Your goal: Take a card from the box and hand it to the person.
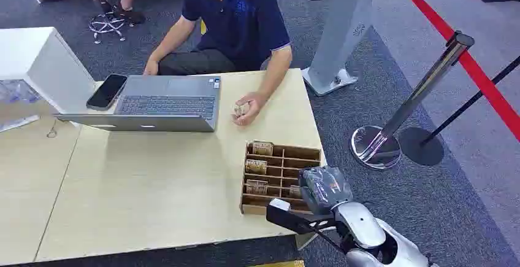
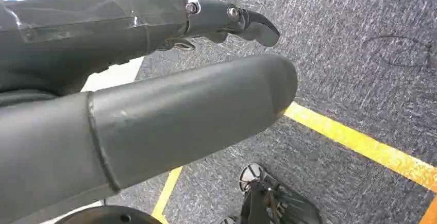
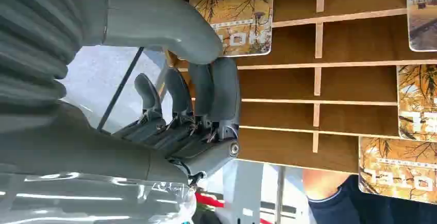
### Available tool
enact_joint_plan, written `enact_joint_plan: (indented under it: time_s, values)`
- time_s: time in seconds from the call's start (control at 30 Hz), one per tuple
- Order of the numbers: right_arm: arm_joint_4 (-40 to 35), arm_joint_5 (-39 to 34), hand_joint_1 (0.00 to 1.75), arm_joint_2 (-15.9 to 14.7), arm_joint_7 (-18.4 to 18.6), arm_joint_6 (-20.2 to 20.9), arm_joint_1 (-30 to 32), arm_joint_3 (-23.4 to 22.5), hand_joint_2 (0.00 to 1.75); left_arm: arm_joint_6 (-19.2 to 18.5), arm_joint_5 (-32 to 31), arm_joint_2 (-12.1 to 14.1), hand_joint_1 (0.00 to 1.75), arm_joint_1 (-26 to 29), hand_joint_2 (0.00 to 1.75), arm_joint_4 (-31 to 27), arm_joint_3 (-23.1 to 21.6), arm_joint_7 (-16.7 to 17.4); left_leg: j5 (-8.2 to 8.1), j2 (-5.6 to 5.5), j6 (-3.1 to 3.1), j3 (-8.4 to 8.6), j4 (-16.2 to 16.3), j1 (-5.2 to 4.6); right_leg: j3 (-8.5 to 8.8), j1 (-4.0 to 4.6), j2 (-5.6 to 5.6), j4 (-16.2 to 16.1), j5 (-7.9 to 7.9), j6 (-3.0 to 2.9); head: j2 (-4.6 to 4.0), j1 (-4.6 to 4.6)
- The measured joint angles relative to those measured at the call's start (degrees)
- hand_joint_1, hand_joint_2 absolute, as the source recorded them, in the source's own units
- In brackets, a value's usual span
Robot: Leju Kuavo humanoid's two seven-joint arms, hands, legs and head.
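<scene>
The robot's right hand (image 1: 324, 187), wrapped in clear plastic, hangs over the near right corner of the compartmented wooden card box (image 1: 282, 156) on the pale desk (image 1: 141, 187), the head view shows; the right wrist view adds what that one hides: the dark fingers (image 3: 208, 92) are curled toward the thick thumb (image 3: 170, 26), and their tips and the thumb's sit against the edge of an autumn-print card (image 3: 239, 13) standing in a slot at the box's edge. Whether they actually pinch that card cannot be told. Further cards (image 3: 415, 103) lean in the slots beyond the fingertips, with bare wooden compartments between. The left hand (image 2: 154, 110) appears in the left wrist view, hanging over grey carpet (image 2: 360, 38) crossed by yellow floor tape (image 2: 360, 144); one dark finger (image 2: 247, 23) is extended past the thumb with nothing held. Across the desk beyond the box, a seated person (image 1: 239, 21) in a dark blue shirt rests one hand (image 1: 245, 108) on the desktop, just past the box's far side, beside an open laptop (image 1: 165, 104) with a phone (image 1: 107, 91) beside it. A chrome stanchion (image 1: 405, 110) stands on the carpet off the desk's right end.
</scene>
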Motion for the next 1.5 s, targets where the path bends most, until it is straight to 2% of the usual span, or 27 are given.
enact_joint_plan:
  time_s: [0.1, 0.23, 0.47, 0.8, 0.97, 1.23, 1.5]
  values:
    - [-0.02, 0.09, 1.2, 0.0, 0.0, 0.0, 0.02, 0.07, 1.75, -0.13, 0.0, 0.11, 0.0, 0.0, 0.0, 0.0, 0.0, 0.0, 0.0, 0.0, 0.0, 0.0, 0.0, 0.0, 0.0, 0.0, 0.0, 0.0, 0.0, 0.0, 0.0, 0.0]
    - [-0.02, 0.09, 1.22, 0.02, 0.0, 0.0, 0.06, 0.15, 1.75, -0.22, 0.0, 0.11, 0.0, 0.0, 0.0, 0.0, 0.0, 0.02, 0.0, 0.0, 0.0, 0.0, 0.0, 0.0, 0.0, 0.0, 0.0, 0.0, 0.0, 0.0, 0.0, 0.02]
    - [-0.2, -0.02, 1.08, 0.02, 0.09, 0.2, 0.14, 0.83, 1.75, -0.35, -0.2, 0.15, 0.0, 0.0, 0.0, 0.0, 0.0, 0.17, 0.0, 0.0, 0.0, 0.0, 0.0, 0.0, 0.0, 0.0, 0.0, 0.0, 0.0, 0.0, 0.0, 0.0]
    - [-0.22, 0.0, 1.08, 0.04, 0.18, 0.41, 0.74, 1.97, 1.75, -0.48, -0.63, 0.15, 0.0, -0.02, 0.0, 0.0, 0.0, 0.55, 0.0, -0.01, 0.0, -0.03, 0.0, 0.0, -0.01, 0.0, -0.02, 0.0, 0.0, 0.0, 0.0, 0.02]
    - [-0.24, -0.17, 1.24, 0.04, 0.18, 0.5, 0.73, 2.3, 1.75, -0.52, -0.74, 0.15, 0.0, -0.02, 0.0, 0.0, 0.0, 0.55, 0.0, -0.01, 0.0, -0.03, 0.0, 0.0, -0.01, 0.0, -0.02, 0.0, 0.0, 0.0, 0.0, 0.0]
    - [-0.44, -0.2, 1.4, 0.11, 0.24, 0.59, 0.72, 2.54, 1.75, -0.72, -0.83, 0.15, 0.0, -0.02, 0.0, 0.0, 0.0, 0.55, 0.0, -0.01, 0.0, -0.02, 0.0, 0.0, 0.0, 0.0, -0.02, 0.0, 0.0, 0.0, 0.0, 0.0]
    - [-0.5, -0.17, 1.41, 0.22, 0.24, 0.66, 0.83, 3.28, 1.75, -0.9, -1.01, 0.15, 0.0, -0.02, 0.0, 0.0, 0.0, 0.52, 0.0, -0.01, 0.0, -0.02, 0.0, 0.0, 0.0, 0.0, -0.01, 0.0, 0.0, 0.0, 0.0, 0.0]
